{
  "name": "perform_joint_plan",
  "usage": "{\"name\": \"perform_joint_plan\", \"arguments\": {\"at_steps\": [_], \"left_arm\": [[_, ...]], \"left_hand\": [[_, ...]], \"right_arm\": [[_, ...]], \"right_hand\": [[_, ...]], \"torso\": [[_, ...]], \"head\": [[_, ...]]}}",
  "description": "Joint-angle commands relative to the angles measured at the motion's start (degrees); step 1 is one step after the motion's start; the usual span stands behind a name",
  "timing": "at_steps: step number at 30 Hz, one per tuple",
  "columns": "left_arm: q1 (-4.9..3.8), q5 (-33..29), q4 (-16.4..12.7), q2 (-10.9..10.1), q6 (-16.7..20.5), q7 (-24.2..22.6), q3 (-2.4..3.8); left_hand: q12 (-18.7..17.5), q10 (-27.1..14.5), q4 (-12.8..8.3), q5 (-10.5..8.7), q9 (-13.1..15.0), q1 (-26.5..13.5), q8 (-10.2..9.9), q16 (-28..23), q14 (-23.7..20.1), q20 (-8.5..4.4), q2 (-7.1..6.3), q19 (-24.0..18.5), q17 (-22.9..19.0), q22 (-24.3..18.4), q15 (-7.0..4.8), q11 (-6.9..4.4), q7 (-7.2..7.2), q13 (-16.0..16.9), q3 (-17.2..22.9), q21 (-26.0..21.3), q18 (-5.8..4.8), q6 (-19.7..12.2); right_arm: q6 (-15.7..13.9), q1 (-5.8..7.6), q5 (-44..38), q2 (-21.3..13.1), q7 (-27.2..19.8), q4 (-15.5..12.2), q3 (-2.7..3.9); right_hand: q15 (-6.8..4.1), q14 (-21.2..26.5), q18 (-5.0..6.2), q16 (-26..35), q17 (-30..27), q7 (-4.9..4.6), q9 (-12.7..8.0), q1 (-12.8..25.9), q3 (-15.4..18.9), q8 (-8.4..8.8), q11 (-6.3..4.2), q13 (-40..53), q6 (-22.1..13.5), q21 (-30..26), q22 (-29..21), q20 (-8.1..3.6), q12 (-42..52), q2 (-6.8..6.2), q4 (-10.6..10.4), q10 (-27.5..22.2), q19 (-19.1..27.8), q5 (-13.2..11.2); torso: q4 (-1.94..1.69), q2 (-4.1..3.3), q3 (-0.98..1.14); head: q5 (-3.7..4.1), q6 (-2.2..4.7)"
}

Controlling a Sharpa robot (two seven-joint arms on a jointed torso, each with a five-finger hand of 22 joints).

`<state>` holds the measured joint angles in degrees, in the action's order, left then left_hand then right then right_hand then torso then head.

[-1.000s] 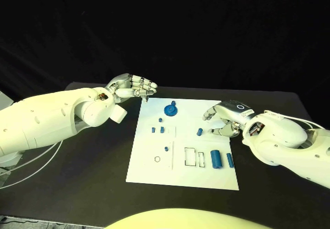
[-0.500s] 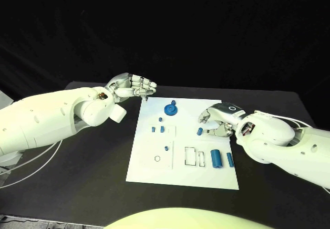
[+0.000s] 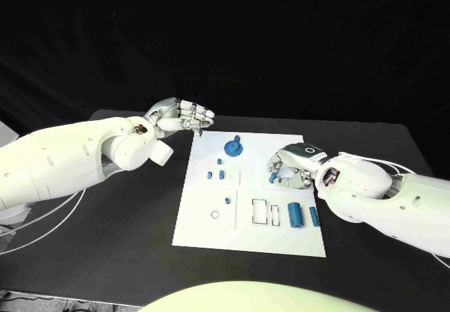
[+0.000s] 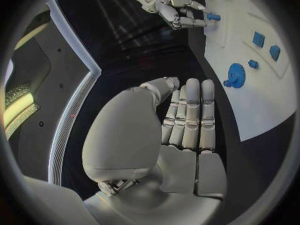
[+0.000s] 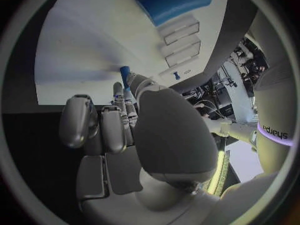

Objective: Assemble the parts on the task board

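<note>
The white task board (image 3: 246, 224) lies mid-table. On it are a blue gear (image 3: 233, 149), small blue pieces (image 3: 216, 174) and two blue cylinders (image 3: 302, 215). My right hand (image 3: 291, 168) is low over the board's right side, its fingertips pinching a small blue peg (image 3: 273, 177) that stands on the board. The left wrist view shows that pinch, right hand (image 4: 178, 10) on peg (image 4: 214, 17), and the gear (image 4: 236, 75). The peg (image 5: 125, 75) shows at my right hand's fingertips, with a cylinder (image 5: 175, 2) beyond. My left hand (image 3: 180, 117) hovers at the board's far left corner, fingers curled together and holding nothing.
Outlined rectangular slots (image 3: 264, 213) and a small ring mark (image 3: 214, 214) sit on the board's near half. Black table (image 3: 112, 227) surrounds the board on all sides. My left forearm (image 3: 75, 159) lies over the table's left part.
My right hand has shifted slightly and lowered a little at the small blue peg and closed its fingertips on it. My left hand has stayed in place.
</note>
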<state>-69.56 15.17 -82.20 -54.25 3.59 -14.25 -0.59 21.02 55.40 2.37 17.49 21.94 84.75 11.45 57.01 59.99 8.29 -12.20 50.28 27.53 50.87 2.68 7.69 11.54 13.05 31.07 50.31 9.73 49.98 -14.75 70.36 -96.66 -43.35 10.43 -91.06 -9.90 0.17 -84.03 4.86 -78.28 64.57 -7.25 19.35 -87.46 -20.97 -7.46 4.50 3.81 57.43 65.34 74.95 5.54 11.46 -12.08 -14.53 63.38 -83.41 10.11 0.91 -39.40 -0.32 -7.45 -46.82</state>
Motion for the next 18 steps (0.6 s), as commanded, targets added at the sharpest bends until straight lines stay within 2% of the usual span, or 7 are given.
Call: {"name": "perform_joint_plan", "arguments": {"at_steps": [1, 9, 13, 18], "left_arm": [[-0.04, -0.39, -0.18, 0.02, -0.9, -0.27, 0.04], [-0.04, -0.39, -0.17, -0.09, -0.91, -0.22, 0.04], [-0.04, -0.39, -0.18, -0.12, -0.92, -0.2, 0.04], [-0.04, -0.39, -0.18, -0.11, -0.97, -0.15, 0.04]], "left_hand": [[0.32, -0.24, -0.17, 0.15, -0.08, -0.37, -0.19, -0.36, -0.06, -0.1, 0.26, -0.49, 0.06, 0.01, 0.32, -0.01, 0.05, -0.06, -0.01, 0.04, 0.82, -0.25], [0.32, -0.24, -0.17, 0.15, -0.08, -0.37, -0.19, -0.36, -0.06, -0.1, 0.26, -0.49, 0.06, 0.01, 0.32, -0.01, 0.05, -0.06, -0.01, 0.04, 0.82, -0.25], [0.43, -0.19, -0.21, 0.16, -0.08, -0.43, -0.13, -0.38, -0.07, -0.08, 0.37, -0.51, 0.1, 0.01, 0.32, -0.02, 0.04, -0.08, -0.03, 0.02, 0.83, -0.18], [0.43, -0.19, -0.21, 0.16, -0.08, -0.43, -0.13, -0.38, -0.07, -0.08, 0.37, -0.51, 0.1, 0.01, 0.32, -0.02, 0.04, -0.08, -0.03, 0.02, 0.83, -0.18]], "right_arm": [[2.28, -0.2, -0.41, 0.3, -0.44, 0.13, -0.05], [2.54, -0.44, -0.68, 0.54, 0.0, 0.51, -0.11], [1.99, -0.53, -0.57, 0.68, -0.01, 0.52, -0.12], [0.3, -0.76, -0.4, 0.93, 0.18, 0.46, -0.12]], "right_hand": [[-0.45, -1.17, -0.44, -0.21, 0.03, -0.03, 0.11, -0.05, -0.56, -0.12, -0.02, -0.07, 0.66, 0.26, 4.81, -0.14, -0.51, -0.55, -0.01, 0.44, -0.21, -0.36], [-0.54, -1.19, -0.47, -0.27, 0.06, -0.2, 0.44, 0.21, -2.13, -0.58, -0.12, -0.01, 1.72, 0.36, 4.96, -0.23, -1.17, -0.49, -0.28, 1.34, -0.25, -0.51], [-0.62, -1.22, -0.56, -0.36, 0.12, -0.31, 0.9, 0.88, -3.61, -1.21, -0.21, 0.08, 2.98, 0.83, 5.26, -0.32, -1.56, 0.27, -0.65, 2.65, -0.4, -0.55], [-0.72, -1.31, -0.66, -0.53, 0.38, -0.17, 1.23, 1.73, -4.15, -1.56, -0.38, 0.18, 3.59, 1.42, 5.57, -0.37, -1.77, 0.5, -0.98, 3.61, -0.59, -0.57]], "torso": [[0.05, 0.01, 0.02], [0.01, -0.01, -0.01], [0.04, 0.02, 0.0], [0.0, -0.02, 0.03]], "head": [[-0.1, -0.07], [-0.06, -0.17], [-0.07, -0.22], [-0.07, -0.3]]}}
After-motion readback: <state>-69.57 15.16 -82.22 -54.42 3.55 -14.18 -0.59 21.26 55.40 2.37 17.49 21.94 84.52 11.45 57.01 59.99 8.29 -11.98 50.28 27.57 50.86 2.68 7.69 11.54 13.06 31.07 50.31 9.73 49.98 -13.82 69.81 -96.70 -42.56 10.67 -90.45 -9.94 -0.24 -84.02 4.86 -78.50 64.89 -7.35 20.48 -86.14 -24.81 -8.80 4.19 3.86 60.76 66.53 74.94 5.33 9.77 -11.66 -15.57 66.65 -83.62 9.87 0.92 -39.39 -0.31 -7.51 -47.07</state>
